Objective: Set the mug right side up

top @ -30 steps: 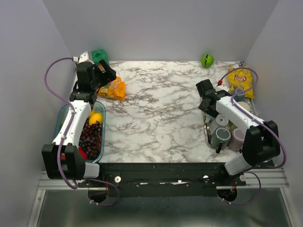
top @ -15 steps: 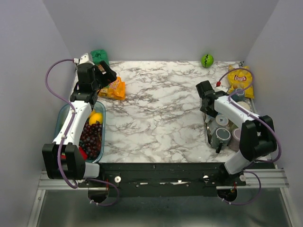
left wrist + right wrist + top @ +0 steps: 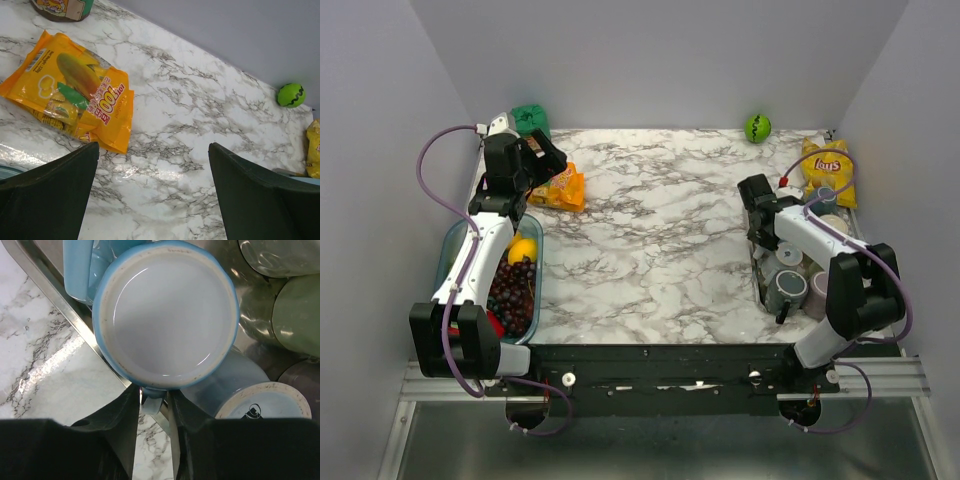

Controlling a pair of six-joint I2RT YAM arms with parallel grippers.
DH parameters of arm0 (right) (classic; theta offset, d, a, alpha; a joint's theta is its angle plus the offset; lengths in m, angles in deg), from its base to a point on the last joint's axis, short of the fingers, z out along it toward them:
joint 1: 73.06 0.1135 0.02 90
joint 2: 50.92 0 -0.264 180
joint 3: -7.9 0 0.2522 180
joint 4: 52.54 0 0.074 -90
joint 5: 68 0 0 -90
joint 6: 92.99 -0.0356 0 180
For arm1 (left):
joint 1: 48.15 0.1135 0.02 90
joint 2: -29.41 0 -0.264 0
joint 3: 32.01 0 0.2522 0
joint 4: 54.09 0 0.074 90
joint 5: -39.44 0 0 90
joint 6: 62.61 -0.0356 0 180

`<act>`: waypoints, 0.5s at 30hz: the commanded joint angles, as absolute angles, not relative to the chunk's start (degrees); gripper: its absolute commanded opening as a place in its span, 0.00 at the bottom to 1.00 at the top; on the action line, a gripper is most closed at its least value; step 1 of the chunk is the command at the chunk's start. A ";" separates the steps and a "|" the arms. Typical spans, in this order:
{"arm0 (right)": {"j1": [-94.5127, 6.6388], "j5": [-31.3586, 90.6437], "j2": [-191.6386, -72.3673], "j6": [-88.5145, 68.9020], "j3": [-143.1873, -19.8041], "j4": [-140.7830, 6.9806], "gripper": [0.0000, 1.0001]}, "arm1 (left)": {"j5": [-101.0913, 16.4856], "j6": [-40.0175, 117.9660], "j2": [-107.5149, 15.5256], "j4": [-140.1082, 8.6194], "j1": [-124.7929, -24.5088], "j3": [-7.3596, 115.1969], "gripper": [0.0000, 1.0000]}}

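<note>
A light blue mug [image 3: 167, 315] stands upside down in the metal tray [image 3: 55, 292], its white base facing up. My right gripper [image 3: 154, 405] is shut on the mug's handle [image 3: 151, 407], which sits between the two fingers at the tray's edge. In the top view the right gripper [image 3: 760, 215] is over the far left corner of the tray [image 3: 758, 275] and hides the mug. My left gripper [image 3: 155, 185] is open and empty above the marble table; it shows in the top view [image 3: 545, 160] at the far left.
The tray holds other mugs: another upturned blue one [image 3: 262, 402], green ones [image 3: 297, 310], a grey one [image 3: 786, 290]. An orange snack bag [image 3: 560, 187], a green ball [image 3: 757, 127], a yellow chips bag [image 3: 827, 165] and a fruit bin [image 3: 515, 285] lie around.
My right wrist has moved slightly down, toward the tray. The left arm has barely moved.
</note>
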State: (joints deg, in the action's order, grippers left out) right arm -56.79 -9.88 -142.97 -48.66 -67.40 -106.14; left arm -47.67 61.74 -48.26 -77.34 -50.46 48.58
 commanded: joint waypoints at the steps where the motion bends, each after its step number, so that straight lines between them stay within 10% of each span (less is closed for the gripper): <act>1: -57.60 -10.43 -144.44 -48.26 -66.33 -102.69 0.30 | -45.99 62.20 -48.46 -77.60 -50.35 48.63 0.99; 5: -57.60 -10.69 -144.35 -48.17 -66.24 -102.78 0.01 | -45.99 62.29 -47.85 -77.60 -50.26 48.37 0.99; 15: -57.68 -13.50 -140.22 -48.87 -66.24 -103.48 0.01 | -44.59 62.29 -47.32 -76.55 -50.35 47.67 0.99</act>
